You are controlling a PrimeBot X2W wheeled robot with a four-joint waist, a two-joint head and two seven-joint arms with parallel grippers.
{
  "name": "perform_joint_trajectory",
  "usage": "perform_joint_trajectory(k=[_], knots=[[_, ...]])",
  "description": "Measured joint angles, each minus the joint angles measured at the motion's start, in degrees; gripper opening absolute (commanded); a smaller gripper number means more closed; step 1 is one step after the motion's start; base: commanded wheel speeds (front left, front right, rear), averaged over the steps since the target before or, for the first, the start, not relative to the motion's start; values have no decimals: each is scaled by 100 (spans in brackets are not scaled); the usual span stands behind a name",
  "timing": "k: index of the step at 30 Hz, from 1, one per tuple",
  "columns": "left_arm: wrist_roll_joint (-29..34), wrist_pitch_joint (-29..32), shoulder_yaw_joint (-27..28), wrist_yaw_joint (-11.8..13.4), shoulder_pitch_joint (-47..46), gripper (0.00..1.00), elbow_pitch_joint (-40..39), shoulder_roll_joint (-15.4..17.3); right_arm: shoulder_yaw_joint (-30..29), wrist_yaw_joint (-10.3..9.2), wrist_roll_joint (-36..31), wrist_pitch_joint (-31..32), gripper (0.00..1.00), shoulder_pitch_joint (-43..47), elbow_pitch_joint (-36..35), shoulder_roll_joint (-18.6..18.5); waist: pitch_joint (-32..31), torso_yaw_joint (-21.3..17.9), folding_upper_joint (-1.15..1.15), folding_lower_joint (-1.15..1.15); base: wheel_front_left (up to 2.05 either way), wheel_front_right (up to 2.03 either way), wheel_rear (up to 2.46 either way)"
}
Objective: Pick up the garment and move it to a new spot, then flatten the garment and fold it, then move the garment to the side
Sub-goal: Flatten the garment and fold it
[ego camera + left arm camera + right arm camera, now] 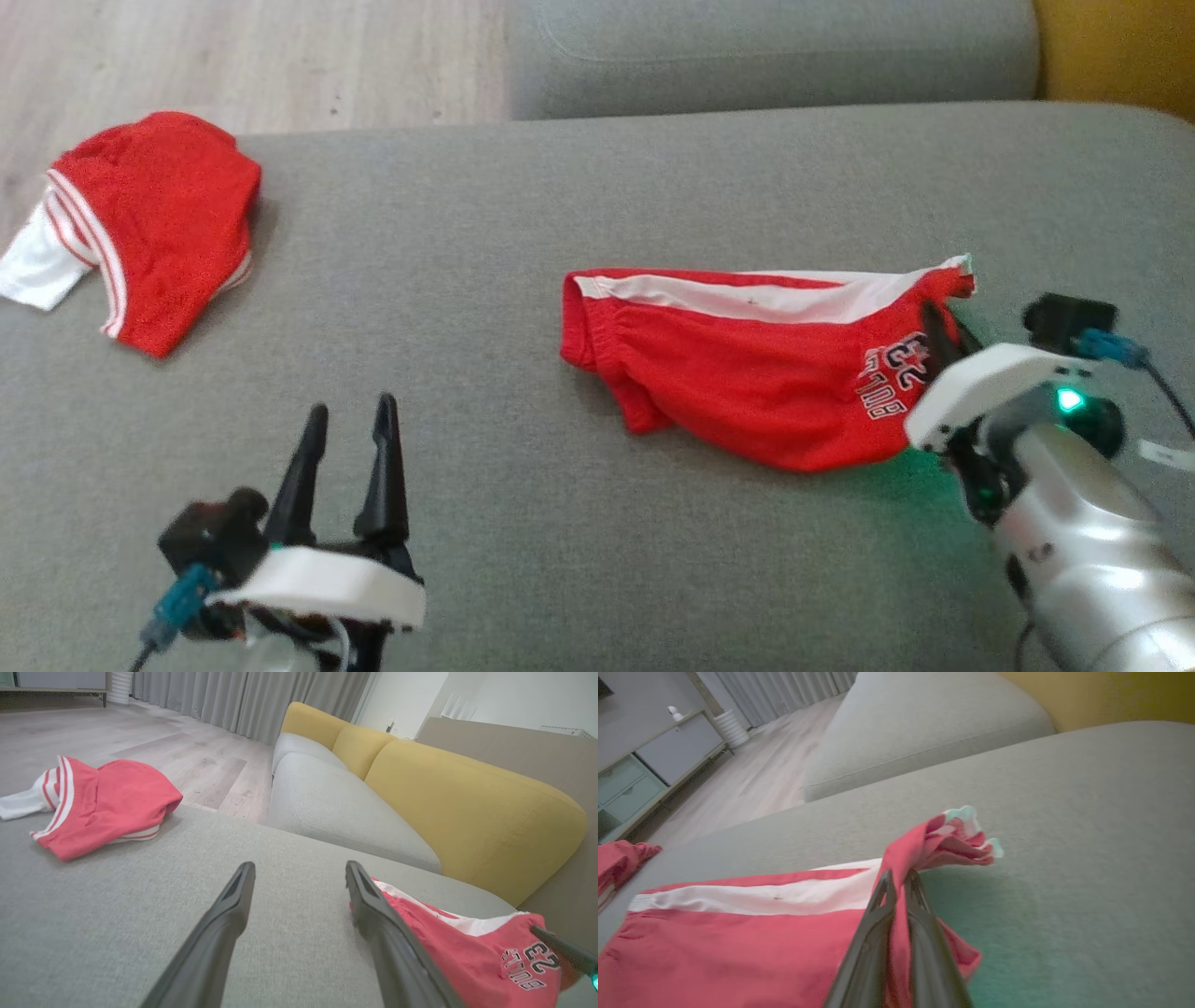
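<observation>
The garment (747, 373) is a pair of red shorts with a white side stripe and a printed number, lying on the grey cushion (523, 233) right of centre. My right gripper (936, 322) is shut on its right corner, the cloth pinched between the fingers (882, 905) and bunched up just past them. The same shorts (472, 952) appear at the lower right of the left wrist view. My left gripper (350, 415) stands open above bare cushion at the lower left, well clear of the shorts, nothing between its fingers (233, 900).
A second red and white garment (149, 224) lies crumpled at the cushion's far left edge, partly hanging over it. Another grey seat cushion (766, 56) lies beyond, with yellow backrests (467, 802) to the right. Wooden floor (233, 56) is past the left edge.
</observation>
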Motion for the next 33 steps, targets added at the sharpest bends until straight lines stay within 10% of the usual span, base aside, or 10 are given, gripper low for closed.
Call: perform_joint_trajectory(k=[25, 27, 28, 33], knots=[[-45, -66, -269, -130, 226, 100, 309, -192, 1321, 0, -405, 1222, 0, -388, -492, 878, -111, 1271, 0, 0, 0, 0, 0], [-45, -83, -269, -130, 205, 100, 343, -220, 1414, 0, -447, 1221, 47, -388, -493, 879, -94, 1281, 0, 0, 0, 0, 0], [-45, -112, -269, -130, 192, 100, 350, -230, 1479, 0, -457, 1215, 100, -387, -513, 880, -89, 1277, 0, 0, 0, 0, 0], [-83, -143, -274, -131, 182, 100, 385, -250, 1708, 0, -408, 1082, 100, -386, -871, 883, -108, 1177, 0, 0, 0, 0, 0]])
